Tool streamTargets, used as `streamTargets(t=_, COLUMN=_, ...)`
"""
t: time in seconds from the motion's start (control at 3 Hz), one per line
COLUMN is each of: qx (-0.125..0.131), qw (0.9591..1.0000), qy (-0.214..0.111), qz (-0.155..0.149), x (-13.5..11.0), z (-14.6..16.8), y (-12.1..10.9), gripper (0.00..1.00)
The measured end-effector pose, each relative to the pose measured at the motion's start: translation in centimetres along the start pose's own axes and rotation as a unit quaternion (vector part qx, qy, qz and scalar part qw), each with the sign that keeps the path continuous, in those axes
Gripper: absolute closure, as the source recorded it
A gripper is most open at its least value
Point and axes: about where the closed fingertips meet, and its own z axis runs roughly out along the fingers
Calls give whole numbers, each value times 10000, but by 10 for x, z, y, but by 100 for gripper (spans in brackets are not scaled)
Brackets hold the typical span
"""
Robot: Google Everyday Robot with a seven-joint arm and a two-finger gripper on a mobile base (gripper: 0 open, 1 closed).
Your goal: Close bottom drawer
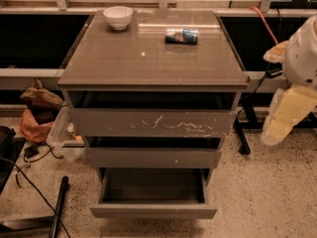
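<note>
Camera view: the bottom drawer (153, 211) is sitting pulled way out, lowest under the worktop (148, 63). Its plain front edge is sticking out past the scratched front (153, 123) and the mid front (153, 157) above it. The pincer (285, 118) is hanging off to the right, well apart from the drawer and higher than the scratched front. It's apart. Open speckled floor (262, 197) is lying between them. A white bowl (118, 17) is sitting near the worktop's far-left corner.
</note>
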Motion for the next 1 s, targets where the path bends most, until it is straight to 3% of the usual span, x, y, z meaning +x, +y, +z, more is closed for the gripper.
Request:
streamTargets(t=0.33, qx=-122, qw=9988, qy=-474, qz=8, x=-7, z=51, y=31, gripper=0)
streamTargets(t=0.67, qx=-206, qw=9973, qy=-672, qz=208, x=-6, z=138, y=75, gripper=0)
streamTargets(t=1.0, qx=-204, qw=9973, qy=-671, qz=208, x=-6, z=138, y=75, gripper=0)
